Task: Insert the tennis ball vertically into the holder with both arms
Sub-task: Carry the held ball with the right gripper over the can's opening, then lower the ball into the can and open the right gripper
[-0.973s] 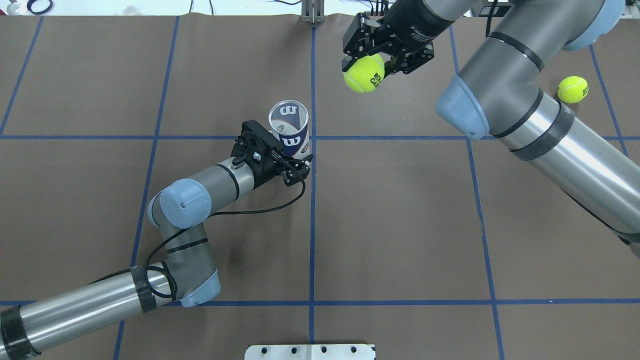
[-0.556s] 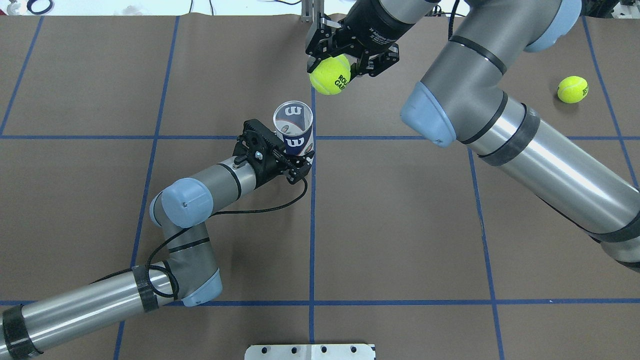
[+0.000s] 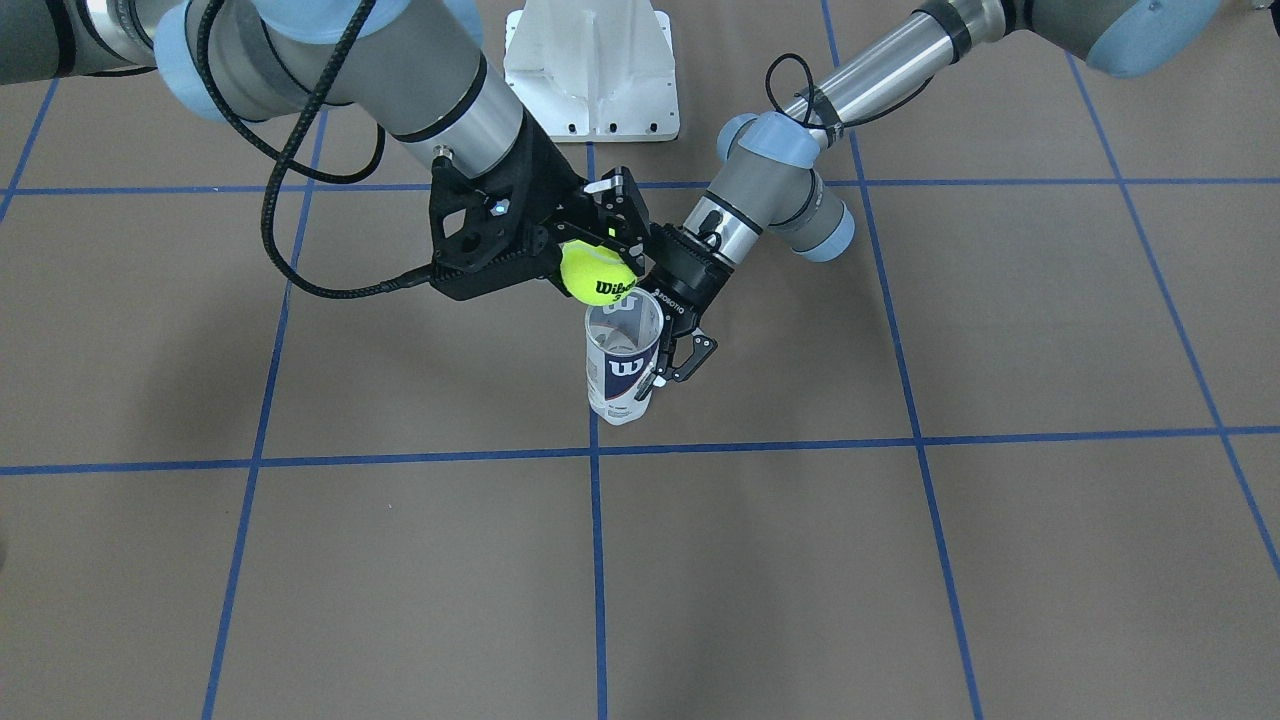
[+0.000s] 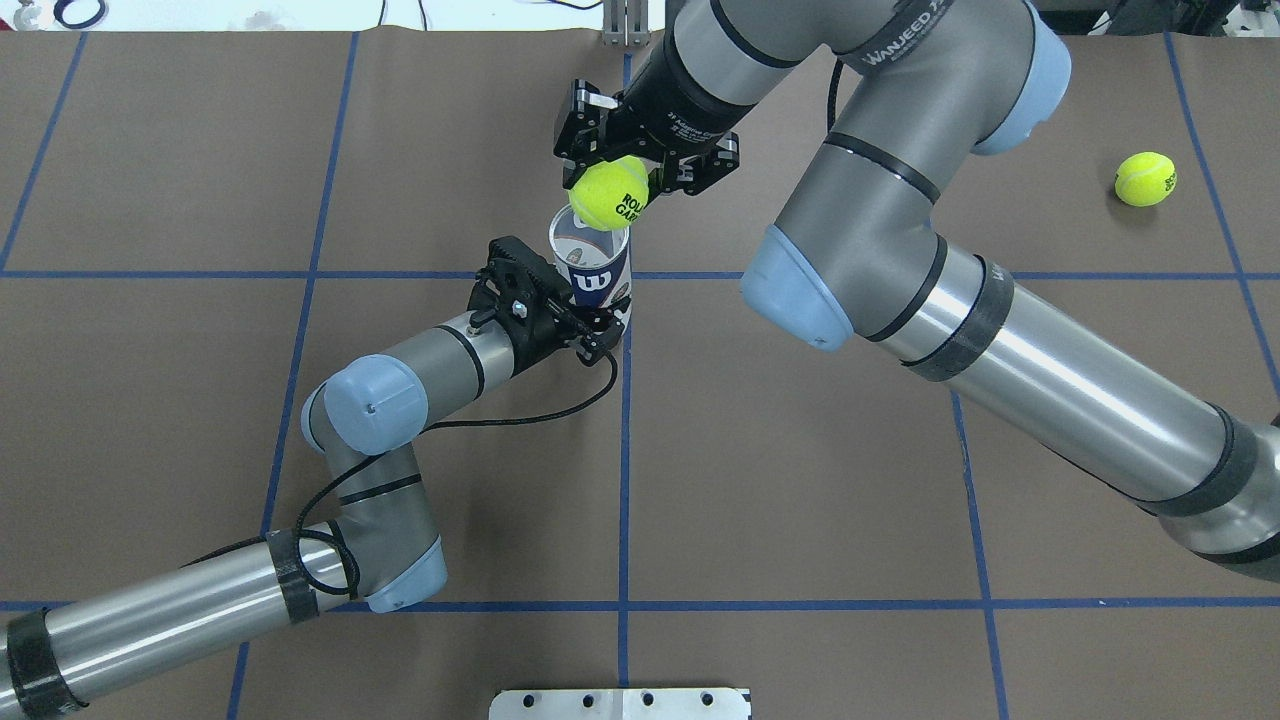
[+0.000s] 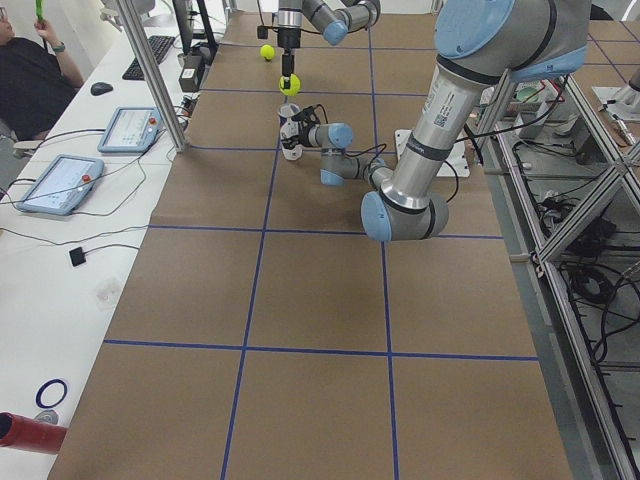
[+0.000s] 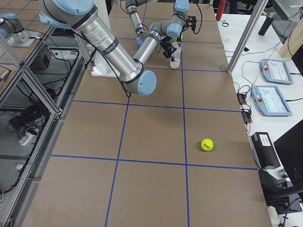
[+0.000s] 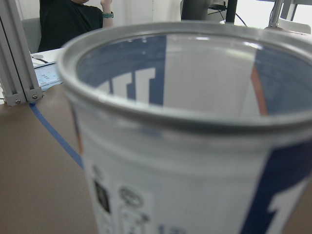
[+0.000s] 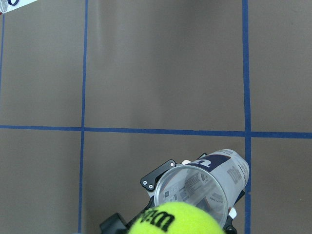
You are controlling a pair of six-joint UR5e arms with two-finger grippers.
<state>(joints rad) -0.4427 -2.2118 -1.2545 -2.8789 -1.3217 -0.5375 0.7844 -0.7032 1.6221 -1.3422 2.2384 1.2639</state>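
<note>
Right gripper (image 4: 614,183) clamped on tennis ball (image 4: 608,194), upper centre of overhead frame, overlapping top rim of holder (image 4: 592,268). Left gripper (image 4: 597,314) clamped round upright holder. Risk: release while off-centre, so ball catches rim and bounces away.

Overhead and front cams look down from opposite sides; both share the holder (image 4: 592,276) near centre. Wrist cams close-up.

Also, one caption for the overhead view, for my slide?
Right tool holds a tennis ball over the open can gripped upright by the left tool.
</note>
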